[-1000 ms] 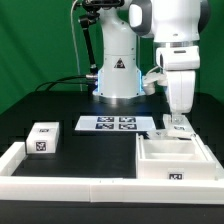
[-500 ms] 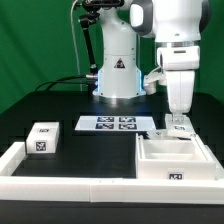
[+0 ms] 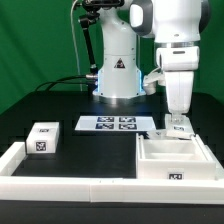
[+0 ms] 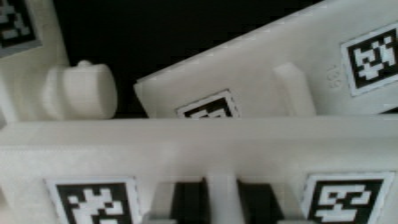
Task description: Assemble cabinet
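Observation:
The cabinet body (image 3: pixel 172 152), a large open white box with a tag on its front, lies at the exterior view's right. My gripper (image 3: pixel 178 120) points straight down over its far edge, fingers close together on a thin white tagged cabinet piece (image 3: pixel 181 128). In the wrist view the gripper (image 4: pixel 222 205) shows as two dark strips clamping a narrow white rib of that piece (image 4: pixel 196 150), with a tag on either side. Beyond it lie more tagged white cabinet surfaces (image 4: pixel 267 85) and a round white knob (image 4: pixel 80 88). A small white drawer block (image 3: pixel 42 138) sits apart at the left.
The marker board (image 3: pixel 113 124) lies flat at mid-table in front of the robot base (image 3: pixel 115 75). A long low white border rail (image 3: pixel 90 186) runs along the front and up the left side. A green backdrop stands behind.

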